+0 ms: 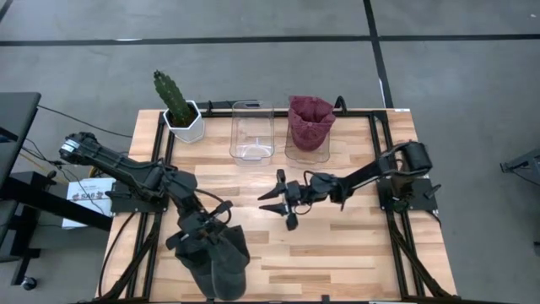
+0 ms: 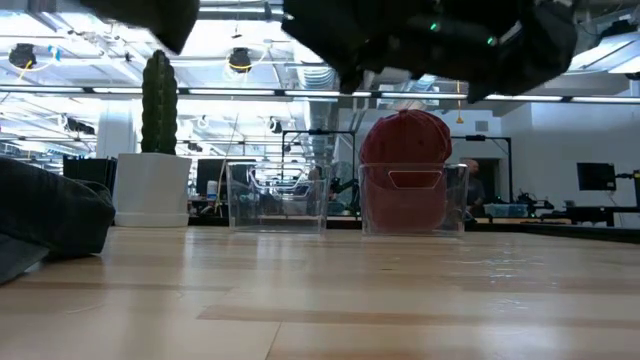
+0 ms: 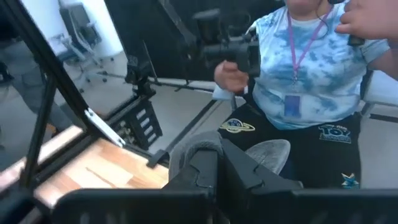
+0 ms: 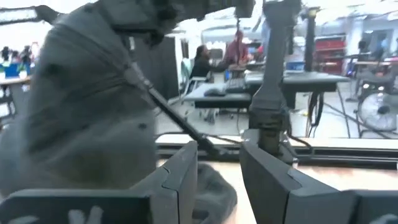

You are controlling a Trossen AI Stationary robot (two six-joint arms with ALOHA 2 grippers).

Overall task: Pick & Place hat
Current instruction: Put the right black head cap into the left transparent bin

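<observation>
Nearest the front edge of the table point(image 1: 337, 270), the left gripper point(image 1: 205, 230) has its fingers pressed together on a fold of the dark grey hat point(image 1: 218, 263), which sags below it at the front left with most of its cloth off the wood. In the left wrist view a ridge of that cloth point(image 3: 198, 144) bulges up between the closed fingers, so the pinch looks secure but narrow. Beyond the table edge in that view a person in a blue patterned shirt point(image 3: 311, 56) stands holding a camera.

Toward the middle of the table the right gripper point(image 1: 283, 201) hangs well above the wood, well apart from the hat, fingers spread partway and holding nothing; in its wrist view the grey hat point(image 4: 81, 112) fills the space ahead.

Farther back stand two clear bins: the empty bin point(image 1: 252, 131) and, just beside it, a bin point(image 1: 307, 143) already holding a dark red hat point(image 1: 310, 120). A cactus in a white pot point(image 1: 180, 108) sits at the back left corner.

The step in hand appears to be lifting the grey hat for the empty bin. To do it well, raise it straight until the hanging cloth clears the table, carry it high enough to pass the bin's rim, keep clear of the cactus, and release only when the bulk of the cloth is inside the walls
</observation>
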